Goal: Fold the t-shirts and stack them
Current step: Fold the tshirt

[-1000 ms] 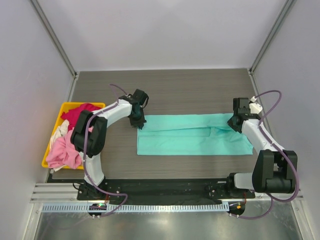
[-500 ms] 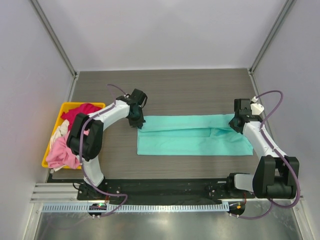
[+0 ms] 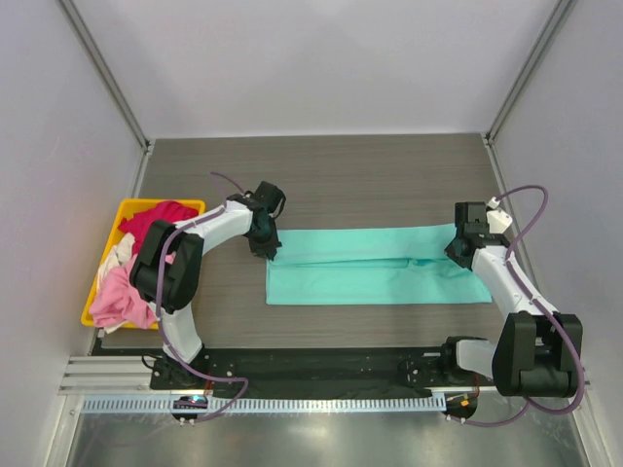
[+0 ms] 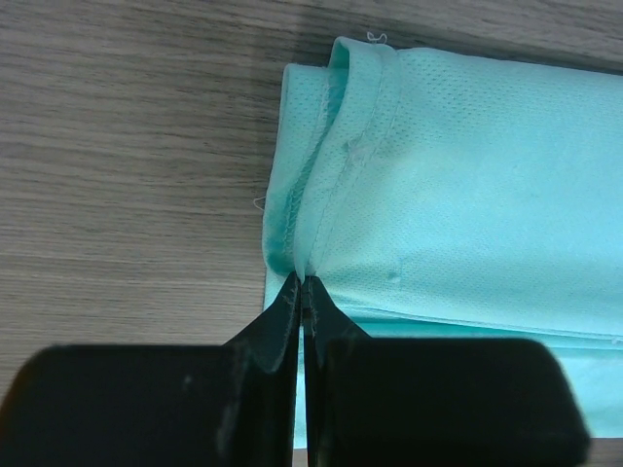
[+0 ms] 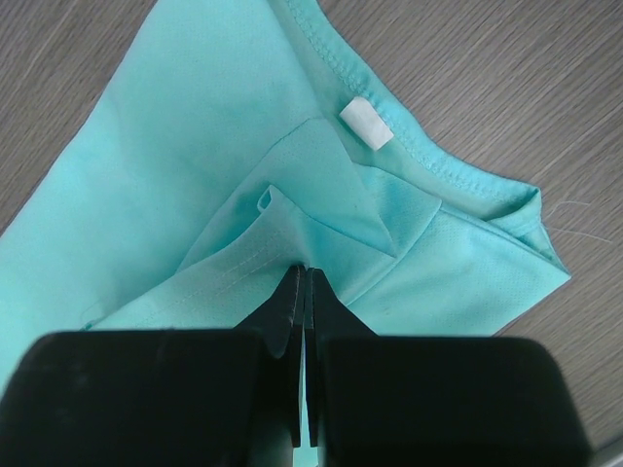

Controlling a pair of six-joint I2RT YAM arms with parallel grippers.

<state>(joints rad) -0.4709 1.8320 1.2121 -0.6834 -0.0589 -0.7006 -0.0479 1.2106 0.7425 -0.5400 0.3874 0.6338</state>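
Note:
The teal t-shirt (image 3: pixel 375 265) lies as a long folded band across the middle of the table. My left gripper (image 3: pixel 268 247) is shut on its upper left edge; the left wrist view shows the cloth (image 4: pixel 458 185) pinched between the closed tips (image 4: pixel 302 284). My right gripper (image 3: pixel 458 251) is shut on a fold at the shirt's right end, near the collar with its white label (image 5: pixel 366 123); the tips (image 5: pixel 305 272) pinch the cloth (image 5: pixel 195 146). The magenta-red t-shirt (image 3: pixel 154 218), the light pink t-shirt (image 3: pixel 124 292) and the whitish t-shirt (image 3: pixel 116 252) lie heaped in the bin.
The yellow plastic bin (image 3: pixel 128 206) stands at the table's left edge, next to the left arm. Grey walls close in the table at the back and both sides. A black rail runs along the near edge by the arm bases.
Both grippers have moved a little toward the near edge with the teal shirt's upper fold, so the band now lies closer to that edge and flatter.

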